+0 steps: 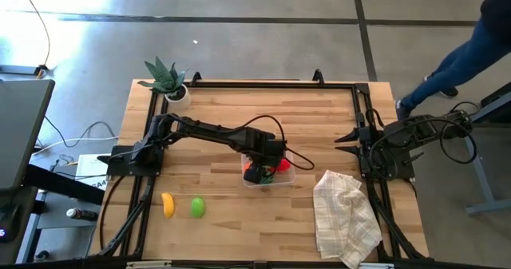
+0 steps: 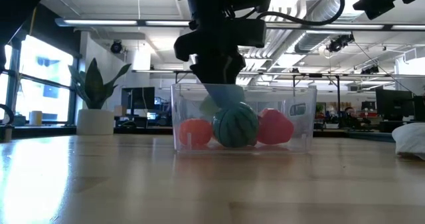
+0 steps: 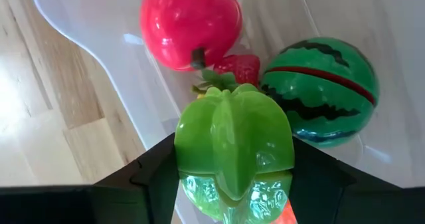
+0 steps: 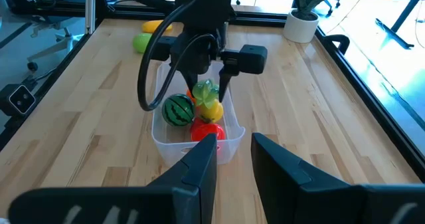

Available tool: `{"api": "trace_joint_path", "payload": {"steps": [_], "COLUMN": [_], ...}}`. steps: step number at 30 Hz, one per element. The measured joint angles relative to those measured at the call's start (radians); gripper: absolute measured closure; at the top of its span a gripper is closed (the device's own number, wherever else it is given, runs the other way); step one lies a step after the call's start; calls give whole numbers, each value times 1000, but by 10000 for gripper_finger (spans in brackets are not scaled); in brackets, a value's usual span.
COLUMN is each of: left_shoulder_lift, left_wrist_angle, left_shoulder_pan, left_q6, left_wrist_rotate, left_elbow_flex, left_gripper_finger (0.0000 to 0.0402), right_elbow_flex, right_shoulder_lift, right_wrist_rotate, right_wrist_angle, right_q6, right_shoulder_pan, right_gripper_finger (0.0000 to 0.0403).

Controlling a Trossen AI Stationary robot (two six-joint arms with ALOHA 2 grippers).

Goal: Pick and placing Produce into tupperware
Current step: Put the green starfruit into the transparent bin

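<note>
A: Where's the left gripper (image 4: 206,86)?

B: Down inside the tupperware (image 1: 283,179), near the table's (image 1: 239,221) middle. Its fingers (image 3: 156,181) are clamped on a green piece (image 3: 234,147), one on each side.

A: What else sits in there?

B: Just beyond the fingertips, a watermelon (image 3: 320,90), a red apple (image 3: 189,24) and a tiny strawberry (image 3: 238,68) between them. From the right wrist, a yellow piece (image 4: 211,110) shows just under the held one.

A: Anything still outside?

B: A banana (image 1: 168,204) and a green fruit (image 1: 197,207), well apart from the gripper, toward the front edge near the left arm's base.

A: The right gripper (image 4: 232,151)?

B: Parked by the right edge, fingers slightly apart, holding nothing. A cloth (image 1: 345,217) lies near it, a plant (image 1: 166,81) at the far corner
</note>
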Motion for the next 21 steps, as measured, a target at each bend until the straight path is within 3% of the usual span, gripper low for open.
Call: {"api": "trace_joint_path", "payload": {"steps": [5, 13, 21], "left_shoulder_lift": [0, 0, 18], "left_wrist_angle": [-3, -1, -21], "left_shoulder_pan": [0, 0, 0], "left_q6": [5, 30, 7], "left_wrist_rotate": [2, 2, 2], "left_elbow_flex": [0, 0, -2], "left_gripper_finger": [176, 187, 136], "right_elbow_flex": [0, 0, 0], "right_shoulder_lift": [0, 0, 0], "right_wrist_rotate": [0, 0, 0], "right_wrist_angle": [0, 0, 0], "right_q6": [0, 0, 0], "right_shoulder_pan": [0, 0, 0], "right_gripper_finger": [318, 318, 318]}}
